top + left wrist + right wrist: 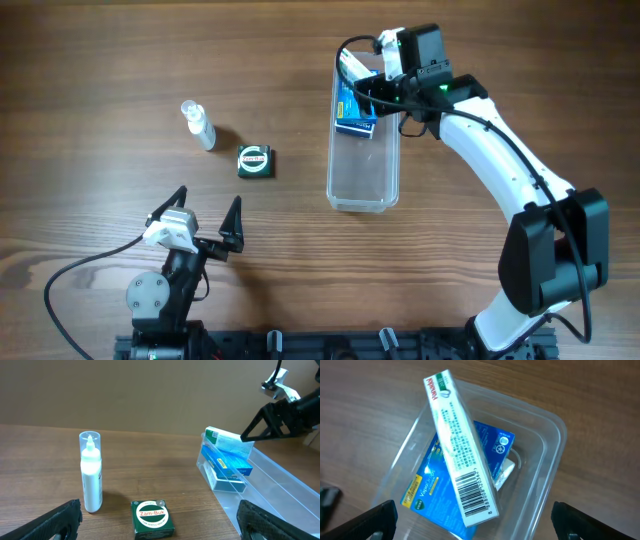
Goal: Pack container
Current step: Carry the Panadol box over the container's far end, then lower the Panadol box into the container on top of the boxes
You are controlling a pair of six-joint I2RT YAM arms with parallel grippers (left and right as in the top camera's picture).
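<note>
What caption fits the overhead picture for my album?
The right gripper hovers above boxes in the clear container; spray bottle and green Zam-Buk box wait outside on the table.

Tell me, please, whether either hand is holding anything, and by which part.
Nothing is held. The right hand hangs open above the white box in the container; the left hand is open.
</note>
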